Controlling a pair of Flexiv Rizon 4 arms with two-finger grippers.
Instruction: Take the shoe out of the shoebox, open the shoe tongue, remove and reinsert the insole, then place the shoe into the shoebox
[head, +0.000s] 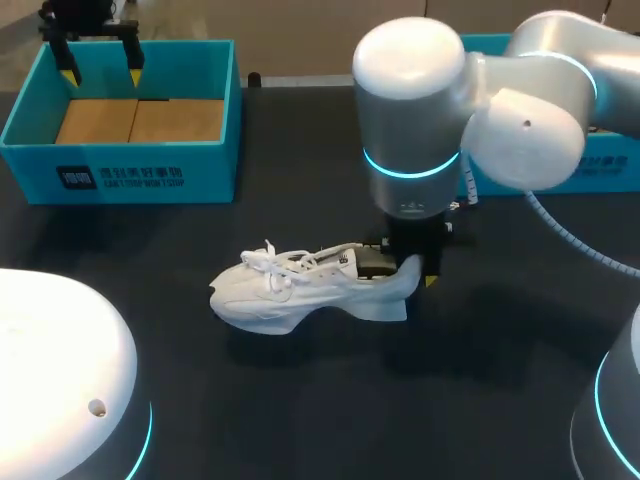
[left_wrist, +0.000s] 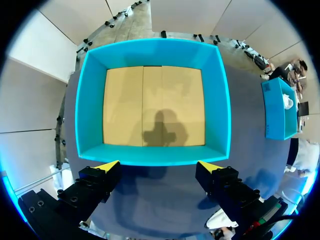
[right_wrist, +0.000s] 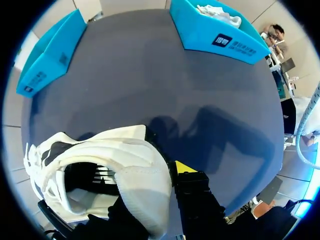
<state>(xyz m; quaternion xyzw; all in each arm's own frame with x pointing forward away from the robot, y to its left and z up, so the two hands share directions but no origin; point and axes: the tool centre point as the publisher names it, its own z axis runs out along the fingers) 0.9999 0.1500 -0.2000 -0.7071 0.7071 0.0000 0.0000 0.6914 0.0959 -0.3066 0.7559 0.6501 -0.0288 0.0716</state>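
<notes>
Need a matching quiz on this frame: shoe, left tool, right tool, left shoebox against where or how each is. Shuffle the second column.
1. shoe
2. left tool
3. right tool
4. left shoebox

A. empty, bare cardboard floor
B. open, above the left shoebox
C. closed on the shoe's heel
D. upright in the right tool's grip, outside any box

Pairs: 1-D, 2-B, 3-C, 4-A
</notes>
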